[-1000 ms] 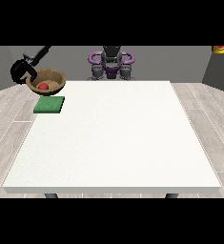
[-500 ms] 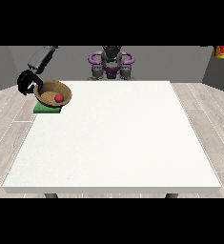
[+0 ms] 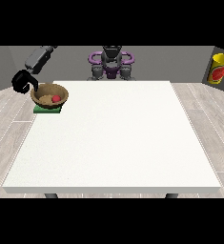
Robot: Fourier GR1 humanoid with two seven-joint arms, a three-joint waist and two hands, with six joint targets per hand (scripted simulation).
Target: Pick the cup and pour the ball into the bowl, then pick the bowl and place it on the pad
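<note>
My hand at the view's left [image 3: 24, 82] was at the far left corner of the white tabletop [image 3: 113, 138], just beside the wooden bowl [image 3: 43, 94]. The black fingers were curled and touched the bowl's left rim, so I would say the hand was gripping the bowl at that edge, with my grey forearm [image 3: 38, 58] going up and back from it toward the top of the view.

The bowl sat on the green pad [image 3: 47, 109], which lay at the tabletop's left edge. Only a narrow strip of the pad showed under the bowl, in front of it. The bowl looked a little tilted, with its opening turned toward the camera. Inside it the red ball [image 3: 56, 98] lay on the right side of the bottom.

The yellow cup [image 3: 219, 68], with a red mark on its side, was far away at the view's right, beyond the tabletop's corner and well apart from the bowl. It appeared above the floor and tilted a little. I could not see my other hand around it, so I cannot tell how that hand's fingers were.

My purple and grey body [image 3: 111, 63] stood behind the far edge of the tabletop, in the middle.
</note>
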